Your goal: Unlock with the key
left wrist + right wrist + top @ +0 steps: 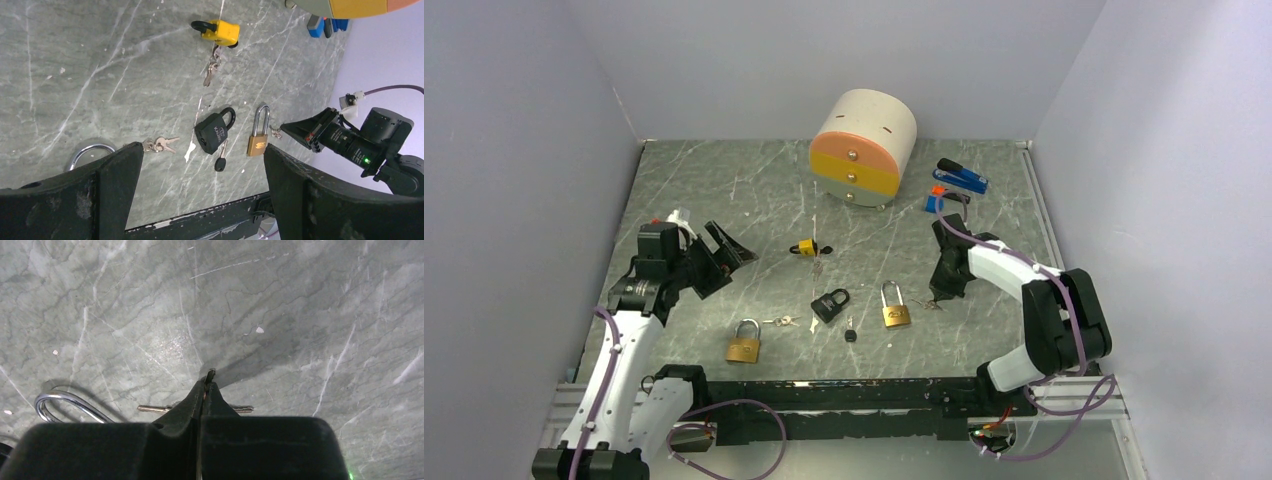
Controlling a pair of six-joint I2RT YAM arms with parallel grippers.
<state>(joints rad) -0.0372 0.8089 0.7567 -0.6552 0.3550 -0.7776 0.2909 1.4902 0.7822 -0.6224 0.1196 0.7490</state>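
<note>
Overhead, the right gripper (944, 292) is resting tip-down at the key (931, 303), just beside the brass padlock (896, 308). From the left wrist, the left gripper (200, 150) is standing wide and empty. From the right wrist, the jaws are pinching a thin edge, apparently that key, so pickup is judged in hand, with reopening the jaws next.

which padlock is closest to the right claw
The brass padlock just right of the black padlock; the second brass padlock and the yellow padlock lie farther left.

White lettering on the black padlock (214, 132) (along its body) is unreadable.
</note>
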